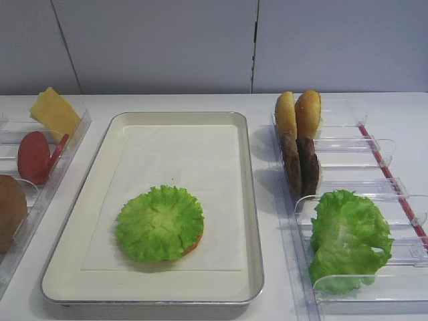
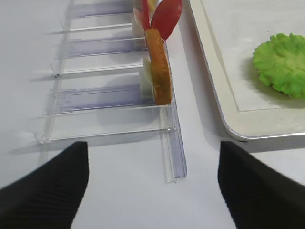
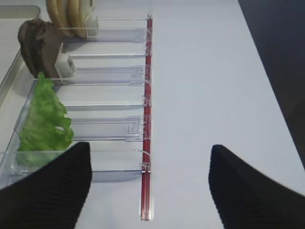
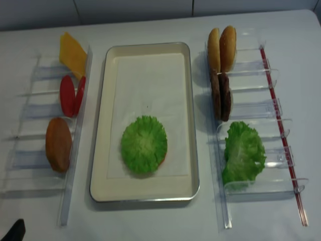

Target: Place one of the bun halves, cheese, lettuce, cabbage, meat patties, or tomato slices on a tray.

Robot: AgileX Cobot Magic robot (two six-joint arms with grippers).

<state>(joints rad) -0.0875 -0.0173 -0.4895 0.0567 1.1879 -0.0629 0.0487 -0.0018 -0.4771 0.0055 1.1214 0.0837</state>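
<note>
A: Where does the lettuce point(image 1: 160, 223) lie?
B: Flat on the white liner in the near half of the tray point(image 1: 252, 221), covering a bun half whose brown edge shows at its lower right.

A: And the remaining ingredients?
B: The right rack point(image 1: 374, 175) holds two bun halves point(image 1: 298, 114) standing on edge at the far end, two meat patties point(image 1: 299, 164) on edge just in front of them, and a heap of green leaves point(image 1: 348, 239) nearest the camera. The left rack point(image 4: 70, 165) holds the cheese point(image 4: 73, 53) at the far end, then tomato slices point(image 4: 71, 95), then another brown disc point(image 4: 58, 144) on edge.

A: State of each gripper?
B: The right gripper point(image 3: 150, 188) stands wide open over the near end of the right rack, holding nothing. The left gripper point(image 2: 153, 183) is likewise spread wide and empty, above the tabletop point(image 2: 119, 200) at the near end of the left rack.
</note>
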